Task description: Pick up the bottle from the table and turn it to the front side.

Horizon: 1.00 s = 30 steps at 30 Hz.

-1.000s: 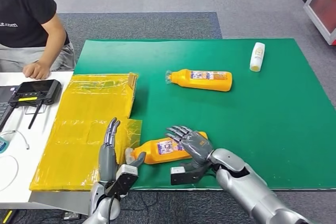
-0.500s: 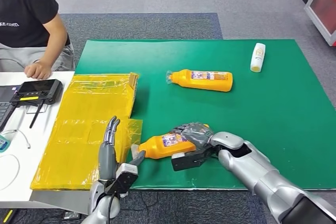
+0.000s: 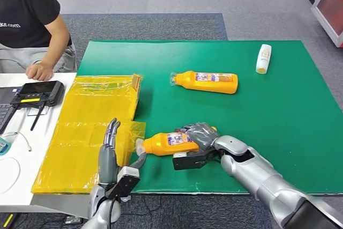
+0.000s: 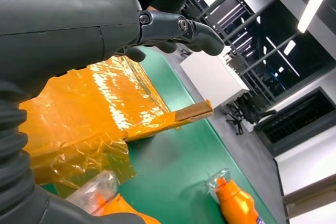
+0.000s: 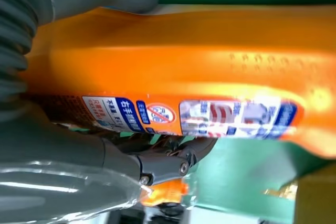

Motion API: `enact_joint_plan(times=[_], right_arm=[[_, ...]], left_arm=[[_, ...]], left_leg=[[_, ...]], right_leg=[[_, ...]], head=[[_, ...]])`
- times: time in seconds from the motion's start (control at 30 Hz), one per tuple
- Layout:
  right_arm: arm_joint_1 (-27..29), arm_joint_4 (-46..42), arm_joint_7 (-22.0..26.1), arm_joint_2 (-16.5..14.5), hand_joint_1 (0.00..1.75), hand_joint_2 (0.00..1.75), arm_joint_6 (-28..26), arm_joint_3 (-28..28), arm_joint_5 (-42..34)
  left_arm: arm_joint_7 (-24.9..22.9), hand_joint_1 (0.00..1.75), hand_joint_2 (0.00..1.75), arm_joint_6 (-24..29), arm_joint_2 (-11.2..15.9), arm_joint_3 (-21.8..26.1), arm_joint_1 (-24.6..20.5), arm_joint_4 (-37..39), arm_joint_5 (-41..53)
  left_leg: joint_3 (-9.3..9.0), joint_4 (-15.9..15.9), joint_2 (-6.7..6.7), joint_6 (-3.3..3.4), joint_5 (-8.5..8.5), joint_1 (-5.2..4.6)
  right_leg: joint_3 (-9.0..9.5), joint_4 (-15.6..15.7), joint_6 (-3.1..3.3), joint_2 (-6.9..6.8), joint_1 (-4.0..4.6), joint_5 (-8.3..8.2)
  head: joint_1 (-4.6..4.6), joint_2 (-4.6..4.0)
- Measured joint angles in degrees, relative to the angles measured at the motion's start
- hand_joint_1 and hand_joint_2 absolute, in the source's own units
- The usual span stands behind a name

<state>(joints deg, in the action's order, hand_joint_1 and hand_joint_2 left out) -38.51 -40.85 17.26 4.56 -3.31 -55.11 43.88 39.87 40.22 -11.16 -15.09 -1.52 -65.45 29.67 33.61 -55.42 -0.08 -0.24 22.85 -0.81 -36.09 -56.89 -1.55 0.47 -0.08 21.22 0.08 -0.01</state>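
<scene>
the right robot hand grasped an orange bottle above the green surface; the left robot hand stayed released, fingers apart.

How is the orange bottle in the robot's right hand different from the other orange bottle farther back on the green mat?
The near orange bottle is gripped by the right hand; the far orange bottle lies free, untouched. The near one sits close to the yellow plastic sheet; the far one is mid-mat. Both are orange, labelled, and point their caps the same way.

A second orange bottle, white bottle and yellow plastic sheet lie on the green mat.
</scene>
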Motion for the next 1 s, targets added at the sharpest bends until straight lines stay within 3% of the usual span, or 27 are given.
enact_joint_plan(times=[0.2,0.37,0.47,0.63,0.8,1.0], right_arm=[[3.59,-1.25,3.89,-0.61,1.75,1.75,-5.96,3.26,-5.67],[13.31,-9.01,11.15,-4.37,1.75,1.75,-16.01,12.12,-16.16],[17.53,-13.91,13.44,-6.60,1.75,1.75,-17.71,17.42,-20.91],[22.68,-21.24,16.18,-9.49,1.75,1.75,-15.84,24.27,-28.97],[24.96,-24.51,16.71,-10.53,1.75,1.75,-15.68,26.92,-29.56],[27.36,-27.25,17.50,-11.00,1.75,1.75,-15.77,27.83,-27.96]], left_arm=[[0.00,0.00,1.75,0.09,-0.10,0.15,0.42,-1.48,-0.56],[0.02,0.00,1.75,0.11,0.13,-0.87,2.52,-8.05,-7.74],[0.02,0.00,1.75,-0.34,0.82,-3.20,3.61,-13.37,-14.18],[0.02,0.00,1.75,-9.25,1.96,-8.16,5.07,-19.44,-28.67],[0.03,0.00,1.75,-13.76,2.09,-9.11,5.75,-20.94,-31.66],[0.02,0.00,1.75,-23.56,2.01,-8.83,5.93,-20.27,-34.89]], left_leg=[[0.03,0.00,0.01,-0.06,0.03,0.04],[0.35,0.00,0.00,-0.08,0.03,0.08],[0.55,0.01,0.00,-0.10,0.02,0.09],[0.63,0.00,0.00,-0.07,0.08,0.07],[0.63,0.00,0.00,-0.08,0.10,0.05],[0.64,0.00,0.00,-0.09,0.10,0.06]], right_leg=[[-0.07,0.00,0.07,0.03,0.04,-0.01],[-0.40,-0.03,0.13,0.00,0.08,0.06],[-0.57,-0.03,0.15,-0.02,0.10,0.10],[-0.62,-0.03,0.11,-0.02,0.08,0.14],[-0.63,-0.01,0.09,-0.02,0.06,0.14],[-0.67,-0.01,0.10,-0.01,0.07,0.15]], head=[[0.01,-0.02],[-0.02,-0.02],[-0.02,-0.02],[-0.01,-0.01],[-0.01,-0.02],[-0.01,-0.02]])
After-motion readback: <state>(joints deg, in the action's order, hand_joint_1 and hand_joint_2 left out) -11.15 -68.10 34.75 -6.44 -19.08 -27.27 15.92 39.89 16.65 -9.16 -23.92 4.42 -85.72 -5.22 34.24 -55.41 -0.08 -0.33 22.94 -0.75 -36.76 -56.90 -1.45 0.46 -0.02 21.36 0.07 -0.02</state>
